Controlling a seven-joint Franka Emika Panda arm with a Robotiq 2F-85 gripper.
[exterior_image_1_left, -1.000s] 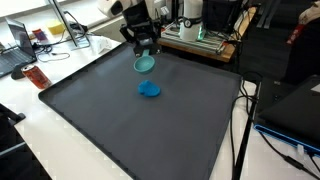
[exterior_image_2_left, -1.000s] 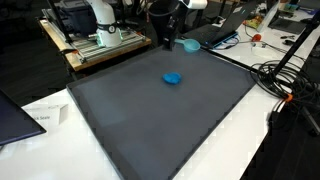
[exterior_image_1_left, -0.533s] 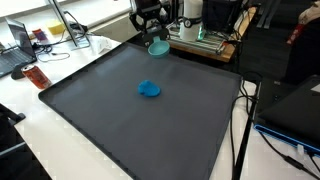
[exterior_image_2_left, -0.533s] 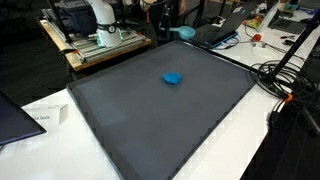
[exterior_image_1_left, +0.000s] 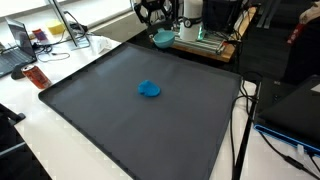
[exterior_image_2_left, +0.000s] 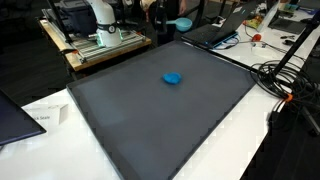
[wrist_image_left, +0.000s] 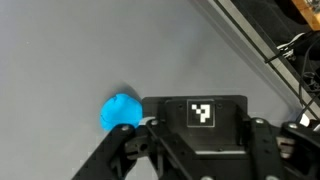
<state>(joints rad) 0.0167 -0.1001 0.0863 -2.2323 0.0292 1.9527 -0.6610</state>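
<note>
Your claw (exterior_image_1_left: 156, 28) is pinching the teal bowl (exterior_image_1_left: 162, 40) high over the dark mat (exterior_image_1_left: 120, 115), so a quick swing could shake it loose and drop it onto the mat below.

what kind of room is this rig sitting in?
Most likely a robotics lab or workshop. A big dark mat covers the table, laptops and tangled cables crowd its edges, and the white robot base stands among equipment just behind it.
</note>
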